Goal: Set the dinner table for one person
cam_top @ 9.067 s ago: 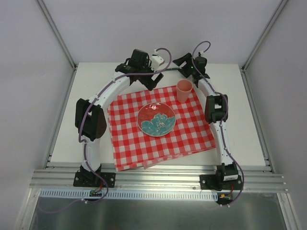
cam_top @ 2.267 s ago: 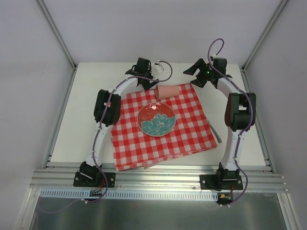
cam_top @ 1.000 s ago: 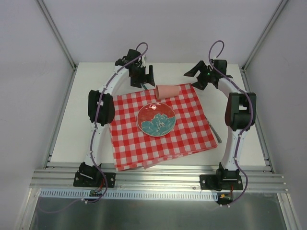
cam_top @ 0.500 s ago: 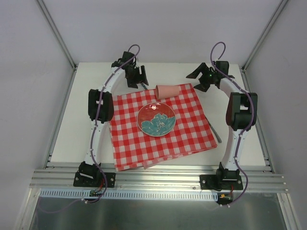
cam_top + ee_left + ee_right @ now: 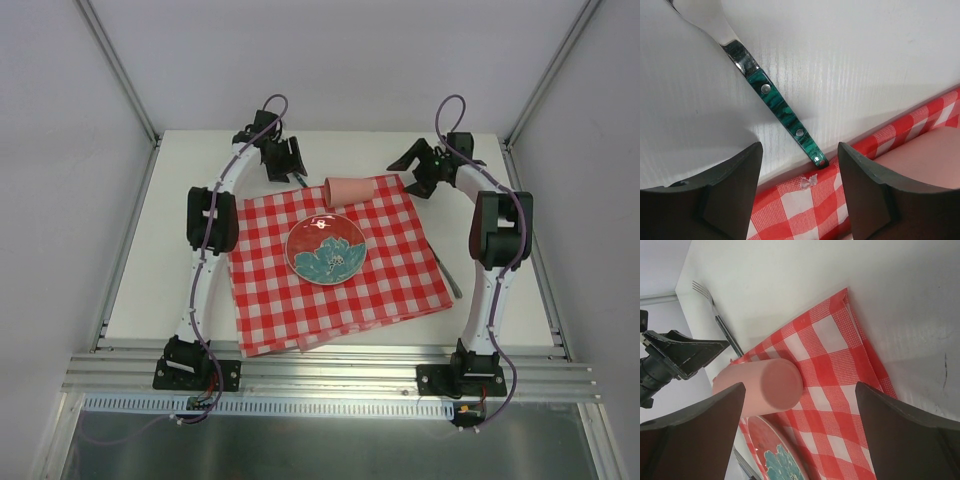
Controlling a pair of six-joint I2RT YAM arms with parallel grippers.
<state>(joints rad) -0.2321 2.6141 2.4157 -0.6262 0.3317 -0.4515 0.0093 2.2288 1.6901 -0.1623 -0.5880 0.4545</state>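
The cup, seen upright near the far right corner of the red-and-white checked cloth some nine seconds back, is now found lying on its side at the far edge of that cloth. Its open mouth is turned left and its flat base is turned towards the right gripper. Within the last two seconds the left gripper has been carried down and a little to the left, and is now placed over a fork with a green riveted handle. It is judged from this that the cup has been abandoned toppled and will need righting later, while the fork has been taken as the next item. The dinner table is spread out beneath both arms, its bare off-white surface directly under the left gripper. The fork is laid flat on it just beyond the far edge of the cloth, the handle's end touching the cloth's hem. The left jaws are spread and empty, with the handle framed between them in the wrist view. Whether the fingers have reached the tabletop cannot be told. The right jaws are likewise parted with nothing held, and are kept above the far right corner of the cloth. The flowered plate is set at the cloth's middle, and a slim metal utensil, of a kind not to be made out, is laid on the table just beside the cloth's right edge.
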